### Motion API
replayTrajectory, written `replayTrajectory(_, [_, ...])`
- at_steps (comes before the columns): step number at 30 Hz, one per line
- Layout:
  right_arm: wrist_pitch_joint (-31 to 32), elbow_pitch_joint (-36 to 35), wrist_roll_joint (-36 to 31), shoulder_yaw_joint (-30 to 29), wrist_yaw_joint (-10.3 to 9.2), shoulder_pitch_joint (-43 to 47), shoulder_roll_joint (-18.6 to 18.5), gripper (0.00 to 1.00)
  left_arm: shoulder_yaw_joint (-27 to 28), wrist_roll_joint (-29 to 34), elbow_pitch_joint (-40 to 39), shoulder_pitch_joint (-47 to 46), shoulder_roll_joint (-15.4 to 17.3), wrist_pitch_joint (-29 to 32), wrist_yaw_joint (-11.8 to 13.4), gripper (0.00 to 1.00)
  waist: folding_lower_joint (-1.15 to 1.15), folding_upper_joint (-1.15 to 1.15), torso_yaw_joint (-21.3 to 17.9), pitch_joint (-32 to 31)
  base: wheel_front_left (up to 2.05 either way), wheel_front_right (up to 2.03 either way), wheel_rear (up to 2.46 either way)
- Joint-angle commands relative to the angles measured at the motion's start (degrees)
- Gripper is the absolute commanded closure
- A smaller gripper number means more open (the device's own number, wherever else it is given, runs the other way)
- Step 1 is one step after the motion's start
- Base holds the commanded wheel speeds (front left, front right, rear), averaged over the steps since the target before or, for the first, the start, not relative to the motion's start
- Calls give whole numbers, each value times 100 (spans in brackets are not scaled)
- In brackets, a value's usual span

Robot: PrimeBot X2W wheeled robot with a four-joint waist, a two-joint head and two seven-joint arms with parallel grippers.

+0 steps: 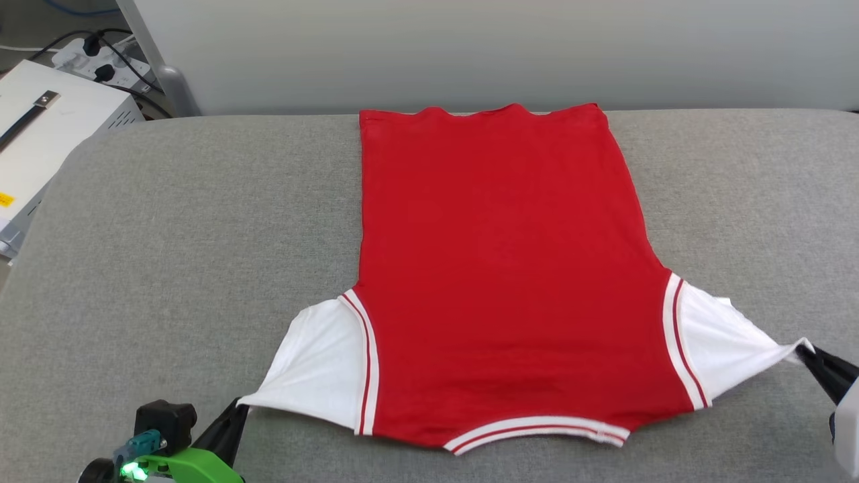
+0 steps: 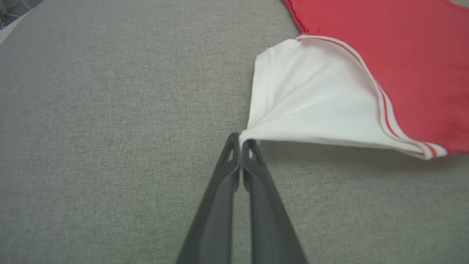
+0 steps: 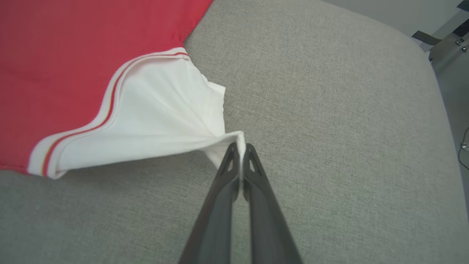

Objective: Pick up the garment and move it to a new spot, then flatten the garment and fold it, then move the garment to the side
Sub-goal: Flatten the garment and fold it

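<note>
The garment (image 1: 503, 268), a red jersey with white sleeves and striped trim, lies spread plain side up on the grey cushion (image 1: 168, 255), collar toward me and hem at the far edge. My left gripper (image 1: 240, 405) is shut on the tip of the garment's left white sleeve (image 2: 307, 102), pulling it taut into a point; the pinch is plain in the left wrist view (image 2: 240, 141). My right gripper (image 1: 807, 351) is shut on the tip of the right white sleeve (image 3: 165, 113), seen close in the right wrist view (image 3: 240, 146). Both sleeve tips are lifted slightly off the cushion.
A white box (image 1: 40, 134) with a power strip and cables stands off the cushion's left edge. A pale wall (image 1: 470, 47) runs behind the far edge. Bare grey cushion lies on both sides of the garment.
</note>
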Motion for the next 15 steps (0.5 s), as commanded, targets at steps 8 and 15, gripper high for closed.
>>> replayTrajectory(8, [501,-375,409,-294,-11,560,-228,100,-61,75,-153,138,49,9,8,100,1,69,101,104,0,0,0])
replayTrajectory(15, [1283,-874,872,-674,-11,577,-230,0,-190,277,-495,-123,80,31,-172,100,1,69,256,423,0,0,0])
